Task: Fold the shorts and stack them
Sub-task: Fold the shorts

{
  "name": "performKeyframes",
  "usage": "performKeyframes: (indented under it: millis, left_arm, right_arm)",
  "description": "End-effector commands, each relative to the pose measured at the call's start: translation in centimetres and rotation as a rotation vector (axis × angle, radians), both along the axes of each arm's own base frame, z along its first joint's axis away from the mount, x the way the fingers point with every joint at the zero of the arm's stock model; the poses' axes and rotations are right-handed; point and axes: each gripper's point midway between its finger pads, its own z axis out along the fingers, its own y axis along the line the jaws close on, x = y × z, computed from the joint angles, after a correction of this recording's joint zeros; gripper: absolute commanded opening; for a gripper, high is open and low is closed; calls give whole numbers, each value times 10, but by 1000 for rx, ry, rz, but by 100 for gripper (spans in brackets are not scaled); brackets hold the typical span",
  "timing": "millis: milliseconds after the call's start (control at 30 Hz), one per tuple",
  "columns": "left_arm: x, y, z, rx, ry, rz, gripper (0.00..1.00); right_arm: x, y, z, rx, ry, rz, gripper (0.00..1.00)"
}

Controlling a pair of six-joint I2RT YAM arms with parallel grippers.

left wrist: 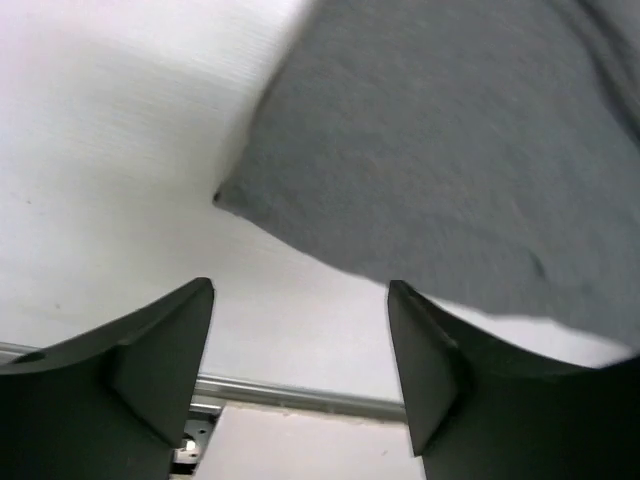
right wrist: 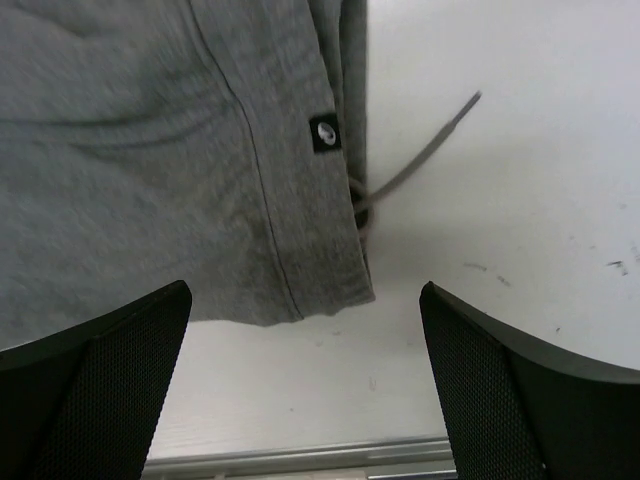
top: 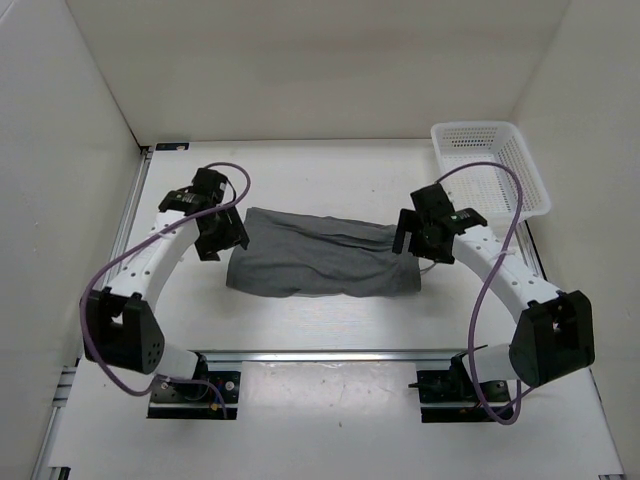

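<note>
In the middle of the top view, the shorts (top: 320, 258) lie flat on the table (top: 330, 170) as a wide grey band, which looks to me like one fold already made. The left gripper (top: 218, 238) sits at the band's left end and the right gripper (top: 410, 240) at its right end, probably so each can take an end for the next fold. The white basket (top: 470, 127) stands apart in the upper right corner, clear of the cloth.

In the left wrist view, the shorts (left wrist: 450, 150) fill the upper right, one corner pointing toward mid-frame. The left gripper (left wrist: 300, 330) is spread wide and holds nothing. Its fingers (left wrist: 150, 360) frame bare table just short of the cloth edge, with a metal rail (left wrist: 300, 392) low in the frame.

In the right wrist view, the shorts (right wrist: 150, 150) cover the upper left, the waistband edge running down the centre and the drawstring (right wrist: 425, 155) trailing to the upper right. The right gripper (right wrist: 305, 300) is likewise spread and empty, lined up on the lower waistband corner, a sensible spot to pinch.
</note>
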Motion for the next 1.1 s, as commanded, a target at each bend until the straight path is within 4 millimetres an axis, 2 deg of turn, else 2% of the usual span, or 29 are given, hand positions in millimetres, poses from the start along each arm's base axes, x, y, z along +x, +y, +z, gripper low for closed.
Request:
performKeyframes:
  millis: [0, 33, 67, 133, 167, 233, 267, 333, 433, 467, 500, 533, 600, 633, 667, 700, 767, 800, 833, 867, 900, 933, 1000, 1067]
  left_arm:
    - [17, 19, -31, 16, 33, 77, 83]
    - [22, 19, -34, 12, 46, 68, 85]
    - [29, 22, -47, 21, 73, 67, 87]
    - [44, 16, -49, 6, 69, 29, 95]
    - [50, 15, -60, 10, 95, 29, 95]
    - [62, 12, -66, 6, 96, -5, 98]
    - [63, 10, -82, 5, 142, -19, 98]
    - [68, 1, -92, -32, 169, -48, 98]
    - [65, -21, -109, -98, 209, -117, 91]
    - [63, -28, -108, -118, 212, -133, 84]
    - [58, -31, -113, -139, 235, -138, 66]
    - [54, -36, -113, -169, 248, -147, 55]
    - [56, -38, -113, -181, 240, -151, 25]
    - [57, -38, -109, -179, 228, -160, 10]
    - [54, -38, -109, -178, 237, -160, 10]
    - [56, -33, -100, -179, 217, -157, 10]
    - [58, -7, -95, -110, 202, -99, 10]
    - [63, 3, -84, -78, 173, -79, 10]
    - [59, 16, -78, -33, 185, -50, 10]
    - [67, 32, -67, 52, 155, -21, 10]
    - [69, 39, -58, 91, 142, -8, 10]
    - [66, 45, -48, 123, 144, 3, 10]
    - [76, 50, -25, 213, 100, -4, 10]
    - [84, 45, -2, 266, 56, -21, 10]
  right_arm:
    - [-9, 13, -2, 84, 3, 27, 100]
    - [-11, 17, -5, 108, 11, 27, 100]
    - [-13, 16, -5, 108, 11, 27, 100]
    - [-13, 16, 2, 118, -13, 28, 100]
    - [-15, 13, 3, 106, -17, 22, 100]
    - [-16, 8, 6, 87, -27, 20, 100]
    - [-19, 7, 8, 86, -24, 20, 100]
    - [-21, 4, 9, 72, -26, 22, 100]
    - [-22, 0, 15, 63, -48, 13, 100]
    - [-25, -4, 10, 56, -30, 4, 100]
    - [-25, -6, 13, 51, -43, -1, 100]
    - [-25, -6, 13, 51, -44, -1, 100]
    - [-24, -8, 13, 44, -47, -6, 100]
    - [-24, -9, 13, 36, -50, -11, 100]
    - [-24, -9, 13, 36, -50, -11, 100]
    - [-26, -10, 12, 32, -40, -11, 100]
    - [-26, -12, 15, 28, -51, -15, 100]
    - [-26, -17, 14, 17, -46, -29, 100]
    - [-26, -17, 14, 17, -46, -29, 100]
    - [-29, -18, 13, 17, -45, -29, 100]
    - [-28, -19, 13, 9, -48, -33, 100]
    - [-28, -19, 13, 9, -48, -33, 100]
    - [-30, -20, 9, 6, -39, -33, 100]
    - [-30, -20, 7, 2, -31, -33, 100]
